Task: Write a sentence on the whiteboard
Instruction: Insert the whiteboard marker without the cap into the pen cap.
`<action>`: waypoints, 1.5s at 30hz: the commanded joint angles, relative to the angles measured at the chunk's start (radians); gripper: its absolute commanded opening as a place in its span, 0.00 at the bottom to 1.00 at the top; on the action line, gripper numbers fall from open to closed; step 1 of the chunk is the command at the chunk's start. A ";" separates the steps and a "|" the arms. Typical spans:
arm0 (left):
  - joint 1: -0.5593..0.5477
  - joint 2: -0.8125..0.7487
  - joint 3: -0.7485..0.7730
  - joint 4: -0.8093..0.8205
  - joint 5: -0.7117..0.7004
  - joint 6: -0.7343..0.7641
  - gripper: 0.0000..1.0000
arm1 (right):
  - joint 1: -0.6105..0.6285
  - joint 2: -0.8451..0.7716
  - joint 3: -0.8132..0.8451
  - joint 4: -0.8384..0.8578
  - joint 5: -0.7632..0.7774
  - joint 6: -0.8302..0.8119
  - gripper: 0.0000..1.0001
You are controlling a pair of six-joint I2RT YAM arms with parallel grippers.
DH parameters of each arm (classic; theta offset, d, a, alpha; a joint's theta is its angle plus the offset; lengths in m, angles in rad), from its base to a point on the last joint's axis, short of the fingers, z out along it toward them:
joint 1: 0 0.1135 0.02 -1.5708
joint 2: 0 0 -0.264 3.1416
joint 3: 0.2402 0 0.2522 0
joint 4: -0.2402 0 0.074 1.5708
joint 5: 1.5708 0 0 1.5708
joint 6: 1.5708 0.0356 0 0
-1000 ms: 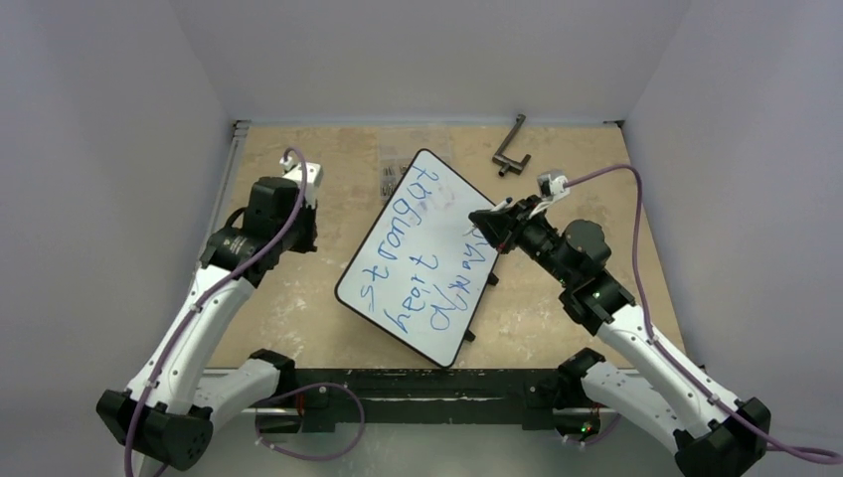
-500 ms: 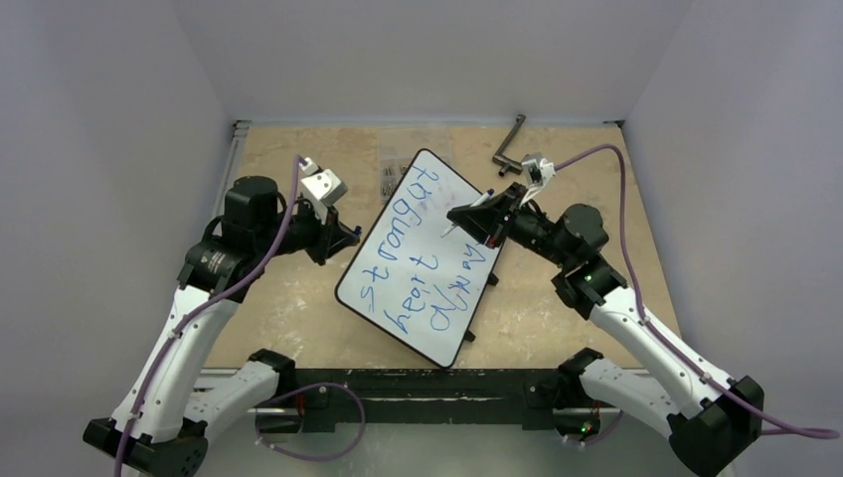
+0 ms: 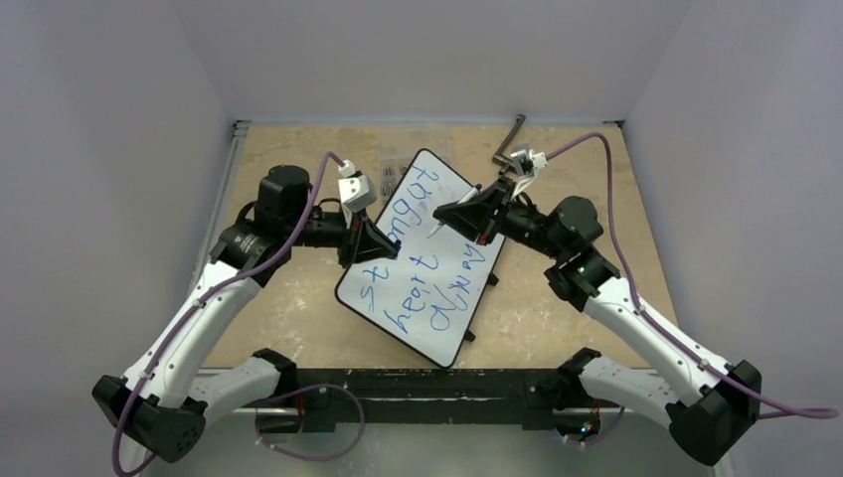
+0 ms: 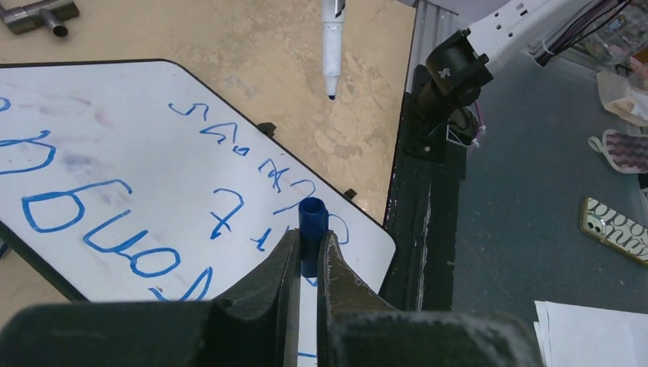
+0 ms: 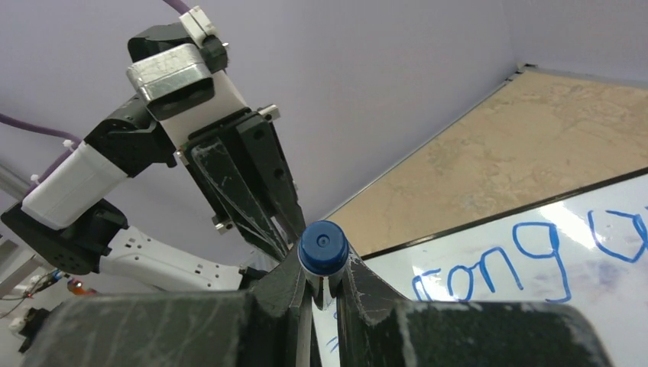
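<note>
The whiteboard [image 3: 452,318] lies tilted in the middle of the table, and also shows in the left wrist view [image 4: 115,115] and the right wrist view [image 5: 588,252]. The sentence [image 3: 422,260] is in blue in three rows, "strong at", "heart" and "always". My left gripper [image 3: 388,252] hovers over the board's left edge. It is shut on a blue marker cap [image 4: 312,223]. My right gripper [image 3: 444,213] hovers above the board's upper middle, shut on a white marker [image 3: 434,227] with a blue end [image 5: 322,245]. The marker [image 4: 330,42] points at the cap, apart from it.
A black L-shaped metal tool [image 3: 511,145] lies at the back of the table. Small dark items [image 3: 388,175] lie beside the board's far corner. A black rail [image 3: 418,384] runs along the near edge. A phone [image 4: 615,229] and papers [image 4: 588,329] lie beyond the table.
My left arm swung right from the table's left side to over the board's left edge. My right gripper moved left and up, lifting the marker higher.
</note>
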 commanded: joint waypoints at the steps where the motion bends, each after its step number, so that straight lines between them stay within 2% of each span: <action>1: -0.017 0.024 0.015 0.067 0.055 0.023 0.00 | 0.054 0.034 0.088 0.030 0.021 -0.006 0.00; 10: -0.023 0.008 -0.041 0.102 0.055 0.024 0.00 | 0.138 0.116 0.146 0.009 0.060 -0.041 0.00; 45: -0.024 0.000 -0.056 0.097 0.031 0.023 0.00 | 0.211 0.188 0.125 -0.044 0.107 -0.085 0.00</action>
